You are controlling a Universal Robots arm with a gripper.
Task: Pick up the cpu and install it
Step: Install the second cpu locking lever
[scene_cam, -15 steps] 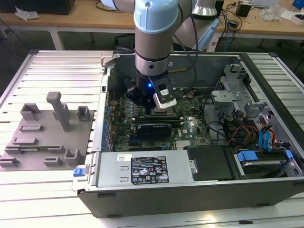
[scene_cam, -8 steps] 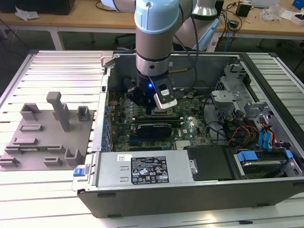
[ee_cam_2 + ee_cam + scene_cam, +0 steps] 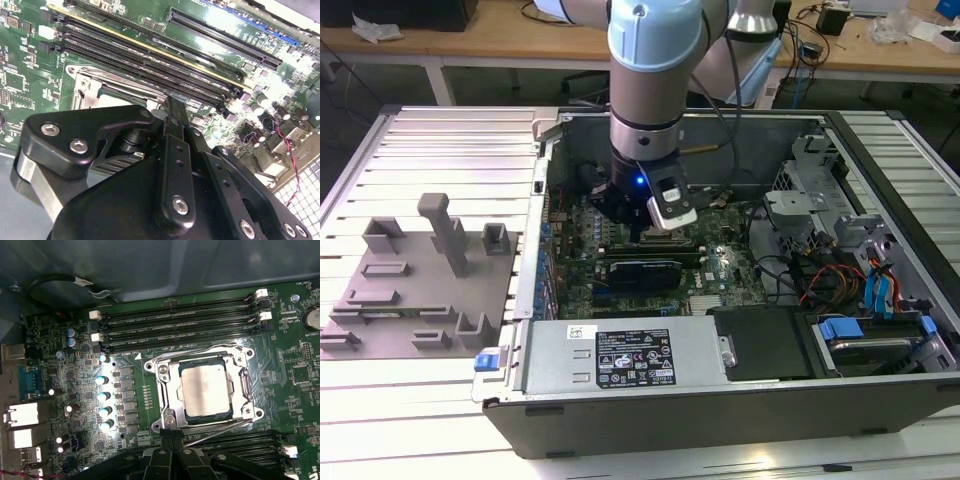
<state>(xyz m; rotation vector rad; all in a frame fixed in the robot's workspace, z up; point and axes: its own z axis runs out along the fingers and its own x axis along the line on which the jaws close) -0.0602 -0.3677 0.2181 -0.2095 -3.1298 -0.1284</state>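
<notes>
The small square cpu with its silvery-grey metal top (image 3: pixel 206 390) lies flat inside the metal-framed socket (image 3: pixel 165 390) on the green motherboard (image 3: pixel 130 405), seated within the bracket and apparently square to it in the first wrist view. The black gripper (image 3: pixel 170 437) hangs just above the board at the socket's edge, apart from the chip; its jaws look drawn together and empty, with nothing between them. In the exterior view the grey-and-blue robot arm (image 3: pixel 650 60) reaches straight down into the open grey computer case (image 3: pixel 720 400), which sits on the slatted metal desk (image 3: pixel 440 160), and the grey plastic tray with upright posts (image 3: pixel 420 290) stands right beside the case on that view's left.

The placement part looks done (the chip is down, though whether it is fully home in its keying I cannot tell). The risks from here, as I judge them: a chip resting slightly proud could bend contacts if pressed, and the gripper, so near the socket frame and the long black memory slots (image 3: pixel 180 320), could clip them with any sideways drift.
</notes>
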